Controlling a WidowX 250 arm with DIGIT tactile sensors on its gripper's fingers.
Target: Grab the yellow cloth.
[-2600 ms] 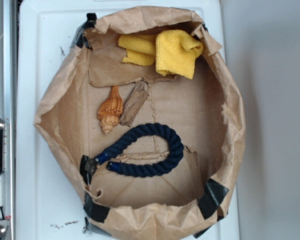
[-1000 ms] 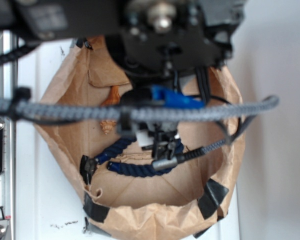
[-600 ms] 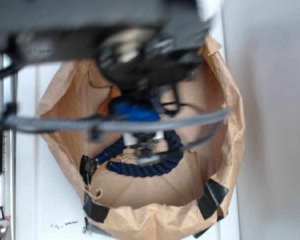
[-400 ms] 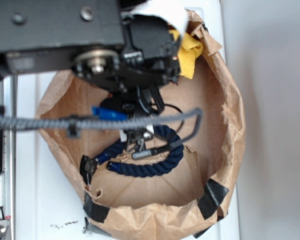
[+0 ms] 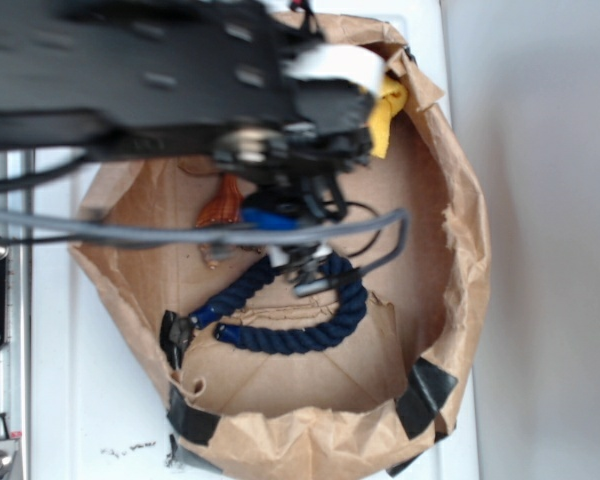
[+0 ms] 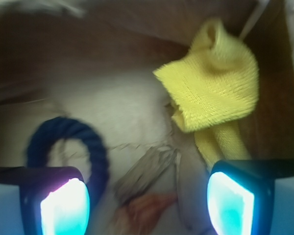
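My tool (image 6: 147,198) is spread wide, empty, hanging over the paper bag (image 5: 460,250) floor. The yellow cloth (image 6: 216,93) lies ahead at the bag's far wall, beyond the blue rope (image 6: 71,147) and shell (image 6: 144,213).

The gripper (image 6: 147,200) hangs low and empty, its jaws spread wide apart.

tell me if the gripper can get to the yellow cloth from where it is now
Probably yes. In the wrist view the gripper is open, and the yellow cloth lies ahead toward its right finger with nothing over it; it must shift that way.
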